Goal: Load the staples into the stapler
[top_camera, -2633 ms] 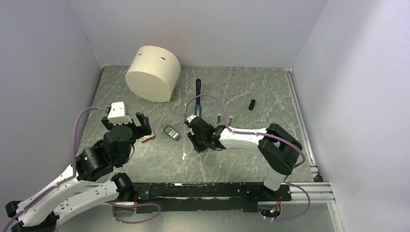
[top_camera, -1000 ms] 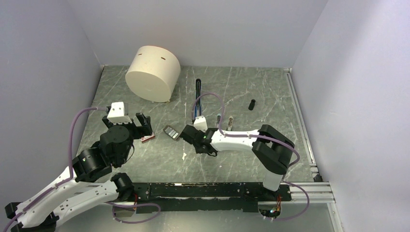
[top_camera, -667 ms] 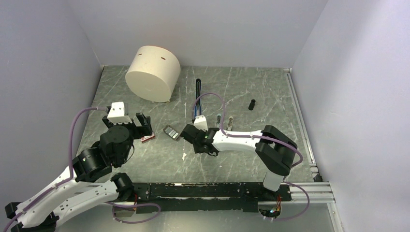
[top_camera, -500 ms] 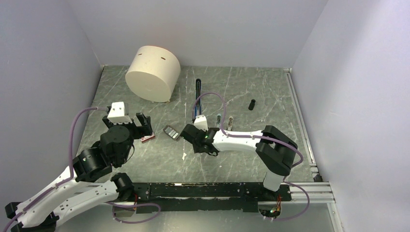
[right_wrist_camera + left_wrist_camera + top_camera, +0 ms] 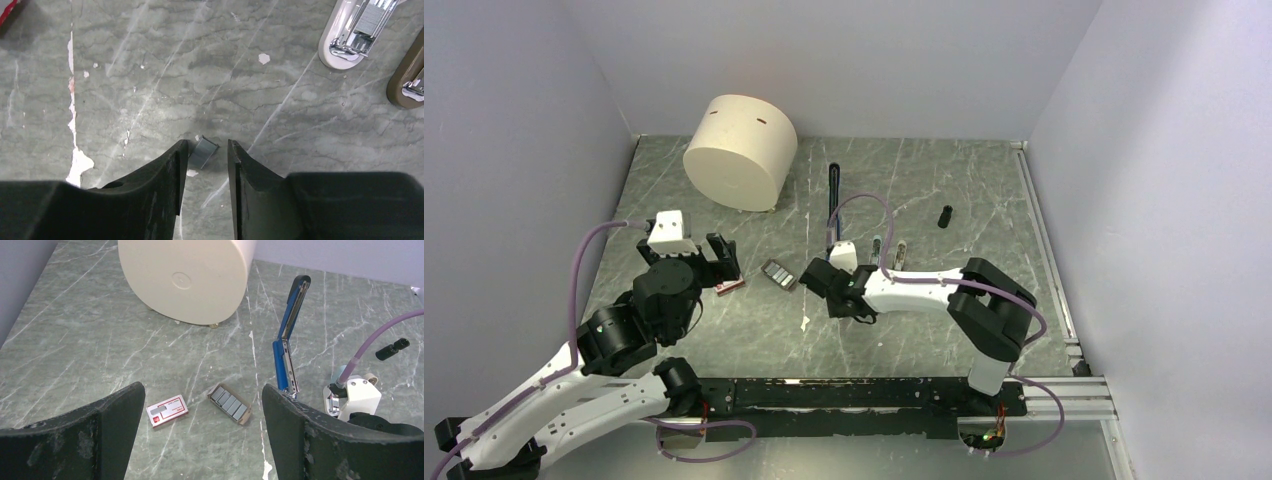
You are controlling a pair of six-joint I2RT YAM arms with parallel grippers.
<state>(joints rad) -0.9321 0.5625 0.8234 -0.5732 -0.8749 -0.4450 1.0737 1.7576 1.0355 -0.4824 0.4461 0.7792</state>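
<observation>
Right wrist — right claw (image 5: 207,145) straddles loose staples (image 5: 202,153).

Back left, a big cream drum (image 5: 740,150) sits on the grey marbled tabletop (image 5: 924,175). Out right, a small black cylinder (image 5: 945,216) lies alone. Near the middle, a pale capsule-shaped piece (image 5: 330,45) lies just beside a brown oval one (image 5: 400,87), possibly staple removers. White chips (image 5: 80,162) fleck the surface.
</observation>
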